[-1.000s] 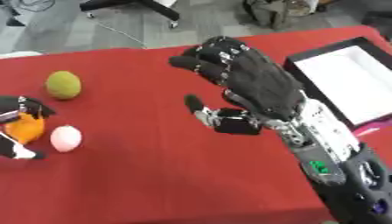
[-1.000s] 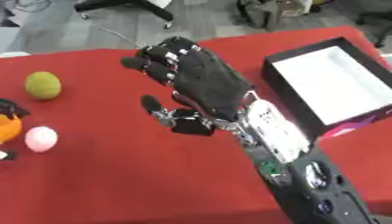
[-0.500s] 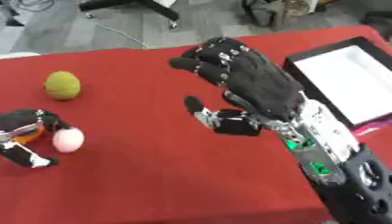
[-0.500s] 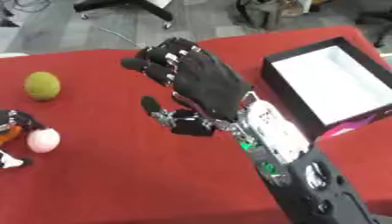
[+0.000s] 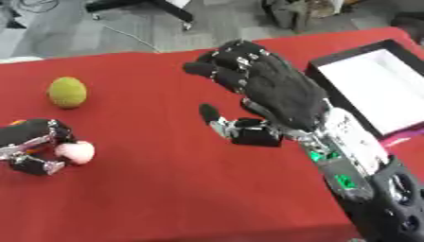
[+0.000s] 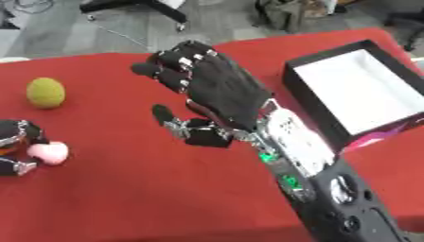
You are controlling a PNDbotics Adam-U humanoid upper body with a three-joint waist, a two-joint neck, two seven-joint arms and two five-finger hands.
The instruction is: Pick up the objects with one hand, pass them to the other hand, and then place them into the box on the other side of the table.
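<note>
- Table [image 5: 165,198]: covered in red cloth; floor and chair legs show beyond its far edge.
- Right hand [image 5: 278,92]: raised over the middle of the table, back of the hand toward the camera, fingers spread and slightly bent at the tips, thumb out to the left. It holds nothing.
- Left hand [image 5: 33,144]: at the left edge, low on the cloth, fingers curled. A trace of orange shows at its upper edge; what that is cannot be told.
- Pink ball [image 5: 76,152]: on the cloth, touching the left hand's fingers on their right side. Whether the fingers actually pinch it cannot be told.
- Green ball [image 5: 68,92]: alone on the cloth, beyond the left hand, apart from it.
- Box [image 6: 352,92]: black walls, white inside, at the right side of the table, well apart from both balls. Nothing shows inside it.
</note>
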